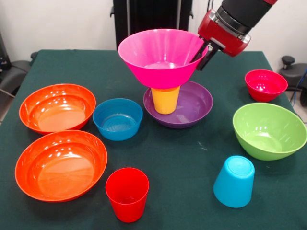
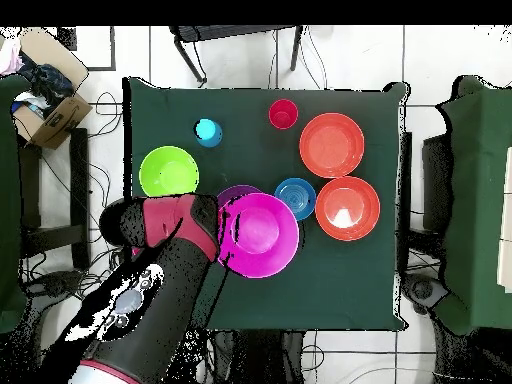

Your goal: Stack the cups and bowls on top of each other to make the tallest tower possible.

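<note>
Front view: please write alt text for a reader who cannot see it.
The robot's hand grips the rim of a magenta bowl resting on a yellow cup inside a purple bowl. Other bowls and cups stand around on the green table.

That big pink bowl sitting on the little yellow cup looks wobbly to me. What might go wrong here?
The wide magenta bowl balances on the narrow yellow cup, so it may tip easily. The tool is at the bowl's rim; pulling away could drag it sideways. The cup stands inside the purple bowl, whose curved bottom may let it slide.
</note>
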You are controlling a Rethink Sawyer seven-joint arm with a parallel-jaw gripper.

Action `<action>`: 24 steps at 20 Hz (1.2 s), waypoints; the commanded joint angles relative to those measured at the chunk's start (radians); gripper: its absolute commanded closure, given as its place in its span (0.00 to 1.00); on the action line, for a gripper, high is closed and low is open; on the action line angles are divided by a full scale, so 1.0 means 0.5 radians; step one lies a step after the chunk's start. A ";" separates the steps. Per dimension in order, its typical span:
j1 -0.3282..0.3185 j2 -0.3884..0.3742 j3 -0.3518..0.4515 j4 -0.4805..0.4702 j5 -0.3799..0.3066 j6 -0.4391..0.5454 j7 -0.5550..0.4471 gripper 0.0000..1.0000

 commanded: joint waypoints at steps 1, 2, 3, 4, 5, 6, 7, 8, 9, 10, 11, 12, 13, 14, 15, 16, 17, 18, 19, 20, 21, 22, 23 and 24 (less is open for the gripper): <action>0.016 0.138 0.144 -0.071 -0.092 0.099 0.177 1.00; 0.018 0.142 0.144 -0.070 -0.090 0.096 0.180 1.00; 0.019 0.146 0.144 -0.069 -0.087 0.092 0.183 1.00; 0.020 0.150 0.144 -0.069 -0.085 0.089 0.186 1.00; 0.020 0.153 0.146 -0.068 -0.081 0.086 0.187 1.00; 0.020 0.156 0.148 -0.065 -0.077 0.079 0.190 1.00; 0.021 0.159 0.150 -0.061 -0.073 0.073 0.193 1.00; 0.020 0.164 0.150 -0.064 -0.072 0.069 0.194 1.00; 0.020 0.166 0.152 -0.064 -0.070 0.067 0.193 1.00; 0.019 0.167 0.154 -0.064 -0.067 0.065 0.193 1.00; 0.019 0.167 0.155 -0.063 -0.065 0.065 0.194 1.00; 0.018 0.165 0.157 -0.060 -0.063 0.066 0.193 1.00; 0.019 0.164 0.158 -0.059 -0.062 0.069 0.193 1.00; 0.020 0.166 0.159 -0.059 -0.061 0.067 0.195 1.00; 0.022 0.165 0.159 -0.059 -0.061 0.071 0.196 1.00; 0.022 0.162 0.160 -0.056 -0.060 0.070 0.195 1.00; 0.023 0.161 0.160 -0.056 -0.060 0.072 0.195 1.00; 0.018 0.161 0.161 -0.062 -0.059 0.077 0.191 1.00; 0.018 0.159 0.162 -0.064 -0.058 0.081 0.190 1.00; 0.015 0.158 0.160 -0.069 -0.058 0.086 0.186 1.00; 0.015 0.157 0.160 -0.070 -0.058 0.090 0.185 1.00; 0.016 0.153 0.158 -0.068 -0.059 0.097 0.184 1.00; 0.017 0.152 0.157 -0.072 -0.058 0.106 0.183 1.00; 0.017 0.150 0.156 -0.073 -0.058 0.113 0.181 1.00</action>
